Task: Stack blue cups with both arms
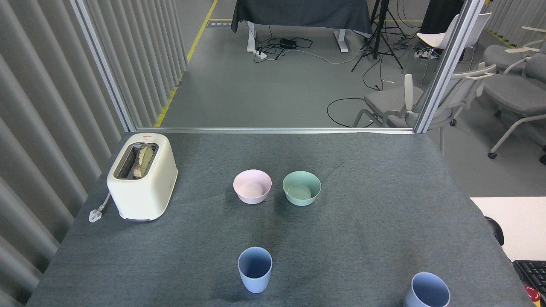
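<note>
Head view of a grey-covered desk (375, 221). Two blue cups stand upright and well apart: the near-centre cup (255, 270) lies nearer the viewer than the pink bowl (252, 186), and the second cup (426, 291) stands far to its right, cut by the lower frame edge. The mint-green bowl (301, 188) sits just beside the pink bowl, on its right, not touching it. A cream toaster (142, 176) holding bread stands well left of the pink bowl. Neither gripper appears in the frame, so their state and their position relative to the cups cannot be told.
</note>
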`<state>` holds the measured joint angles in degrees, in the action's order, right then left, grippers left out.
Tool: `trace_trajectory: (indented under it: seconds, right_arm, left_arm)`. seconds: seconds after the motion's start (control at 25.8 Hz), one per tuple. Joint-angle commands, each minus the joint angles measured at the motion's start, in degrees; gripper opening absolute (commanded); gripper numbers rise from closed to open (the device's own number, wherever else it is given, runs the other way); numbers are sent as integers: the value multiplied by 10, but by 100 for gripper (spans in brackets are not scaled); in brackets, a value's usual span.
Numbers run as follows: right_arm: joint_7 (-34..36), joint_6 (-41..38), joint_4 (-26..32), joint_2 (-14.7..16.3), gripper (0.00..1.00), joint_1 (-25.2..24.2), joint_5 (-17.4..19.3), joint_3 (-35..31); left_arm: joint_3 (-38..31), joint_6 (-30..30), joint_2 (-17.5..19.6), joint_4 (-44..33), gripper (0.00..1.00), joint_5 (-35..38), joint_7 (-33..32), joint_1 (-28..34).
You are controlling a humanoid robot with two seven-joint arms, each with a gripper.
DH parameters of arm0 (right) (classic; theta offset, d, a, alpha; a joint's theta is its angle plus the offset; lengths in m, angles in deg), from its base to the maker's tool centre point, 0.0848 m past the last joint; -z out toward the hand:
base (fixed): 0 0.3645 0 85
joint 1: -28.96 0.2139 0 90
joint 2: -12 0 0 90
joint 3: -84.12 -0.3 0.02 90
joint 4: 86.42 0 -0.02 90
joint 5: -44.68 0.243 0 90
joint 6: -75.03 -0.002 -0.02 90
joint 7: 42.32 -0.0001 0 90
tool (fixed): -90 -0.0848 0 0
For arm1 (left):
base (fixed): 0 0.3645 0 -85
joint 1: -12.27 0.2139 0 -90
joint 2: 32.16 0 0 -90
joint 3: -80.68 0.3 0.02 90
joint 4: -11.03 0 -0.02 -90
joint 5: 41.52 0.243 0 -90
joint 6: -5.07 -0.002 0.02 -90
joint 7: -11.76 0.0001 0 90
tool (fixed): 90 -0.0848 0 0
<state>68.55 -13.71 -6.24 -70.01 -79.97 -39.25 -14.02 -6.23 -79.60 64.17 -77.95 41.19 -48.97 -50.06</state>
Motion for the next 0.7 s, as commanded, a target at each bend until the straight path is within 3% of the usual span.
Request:
trace_trajectory:
  seconds: [0.0, 0.58, 0.66]
  right_arm:
    - [-1, 0, 0, 0, 100, 10, 0, 1]
    - [-20, -5, 0, 13, 100, 55, 1, 0]
    - [-18, -3, 0, 13, 95, 54, -3, 0]
  left_arm:
    - [0, 0, 0, 0, 100, 0, 0, 0]
    - [0, 0, 0, 1, 100, -15, 0, 0]
    - [0, 0, 0, 1, 100, -21, 0, 0]
